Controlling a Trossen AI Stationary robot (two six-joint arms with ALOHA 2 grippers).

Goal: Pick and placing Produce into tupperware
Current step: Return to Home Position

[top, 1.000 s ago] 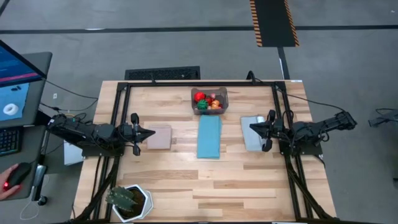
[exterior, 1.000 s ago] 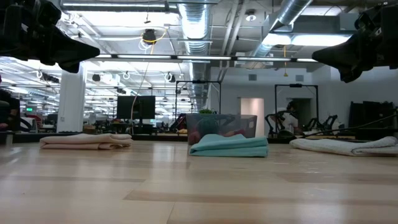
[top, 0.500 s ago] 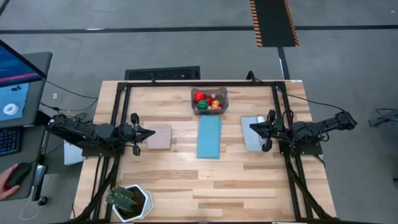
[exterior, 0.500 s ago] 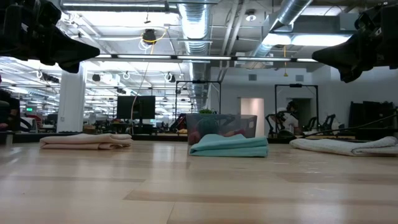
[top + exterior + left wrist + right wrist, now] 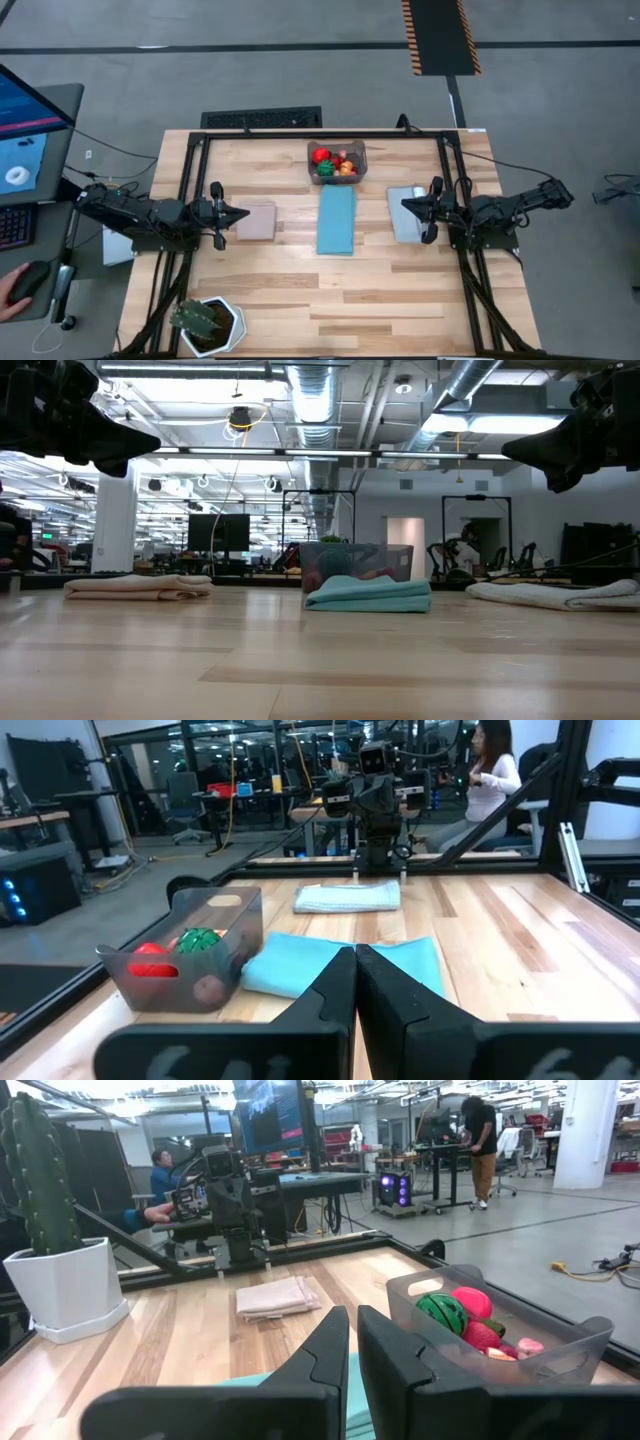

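The translucent grey tupperware [image 5: 337, 162] stands near the table's far edge, seen also in the left wrist view [image 5: 190, 955] and right wrist view [image 5: 500, 1330]. Red, green, orange and pink produce [image 5: 334, 163] lies inside it. My left gripper [image 5: 246, 213] hovers shut over the tan mat at the table's left, its fingers [image 5: 352, 982] together. My right gripper [image 5: 404, 204] hovers slightly open over the grey mat at the right, fingers [image 5: 352, 1342] a little apart. Both are raised above the table in the low view, left [image 5: 155, 442] and right [image 5: 506, 448]. Neither touches anything.
A folded blue cloth [image 5: 337, 220] lies at mid-table, just nearer than the box. A tan cloth [image 5: 256, 220] lies left, a grey one [image 5: 405, 214] right. A cactus in a white pot [image 5: 208, 324] stands at the near left corner. People work beyond the table.
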